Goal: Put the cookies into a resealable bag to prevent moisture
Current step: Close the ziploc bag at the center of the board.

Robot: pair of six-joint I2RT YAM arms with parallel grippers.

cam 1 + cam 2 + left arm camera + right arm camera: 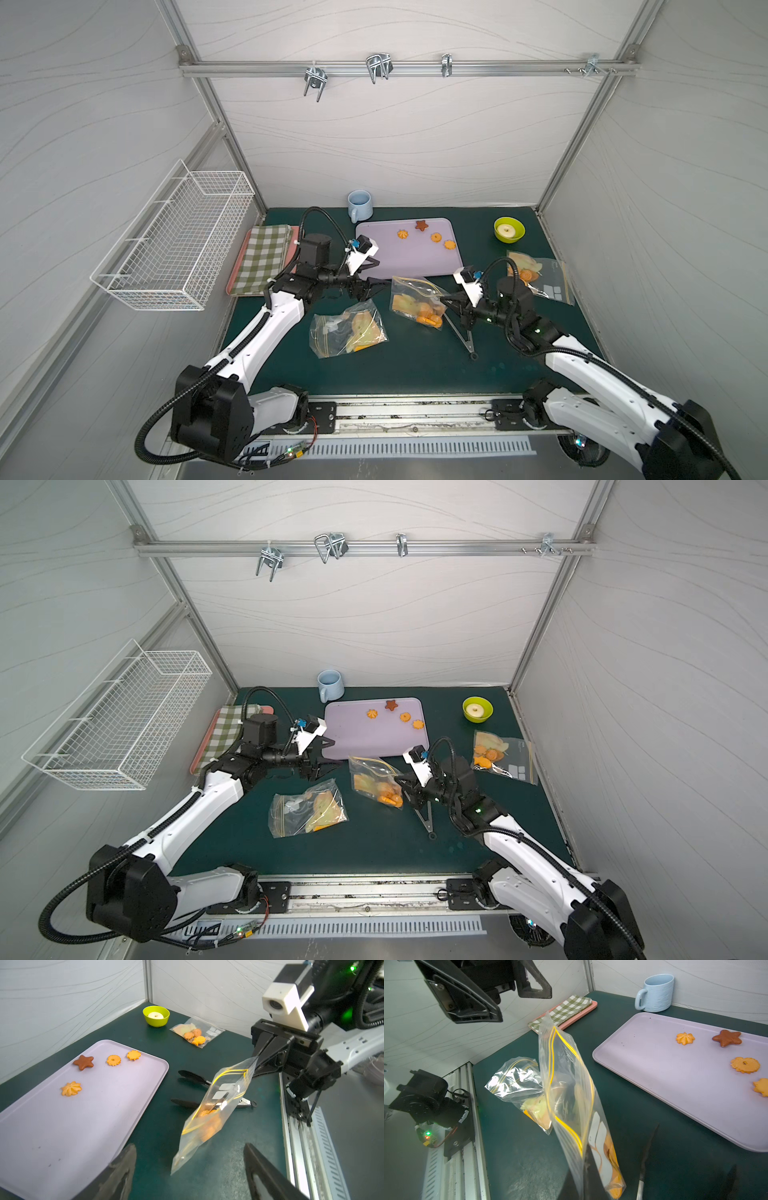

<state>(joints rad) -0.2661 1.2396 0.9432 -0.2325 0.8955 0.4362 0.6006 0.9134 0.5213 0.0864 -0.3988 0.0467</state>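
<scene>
**One resealable bag (220, 1093) pinched in the right claw (259, 1059), left claw (189, 1157) wide and empty**

The dark green bench (415, 374) carries it all. Biggest on it is the lilac tray (83, 1126), lying flat beyond both claws toward the back wall, its near edge just past the left claw's tips.

Then the resealable bag, clear with a yellow zip line. The right claw is closed tight on one upper corner, and the bag hangs slanting away from that claw toward the left one. Its mouth seems to gape between the two yellow lines, though the creased plastic leaves that unsure. The left claw stands with its jaws far apart, gripping nothing, close to the bag's free end. The right wrist view shows a gap between the two.

A second bag (349, 330) lies crumpled on the bench on the robot's side of the left claw, near it. A third bag (540, 278) lies flat out past the right claw's wrist, well apart from the tips.

Black-tipped tongs (192, 1076) lie on the bench beneath the right claw, arms spread.

Smallest are the cookies (429, 317). A heap of orange ones fills the low end of the resealable bag, just beside the right claw. More show through the third bag. Four lie loose on the tray, well beyond both claws: a dark brown star (83, 1062), a swirled flower (71, 1088), a ringed round (113, 1060) and a scalloped one (133, 1055), none touching.
</scene>
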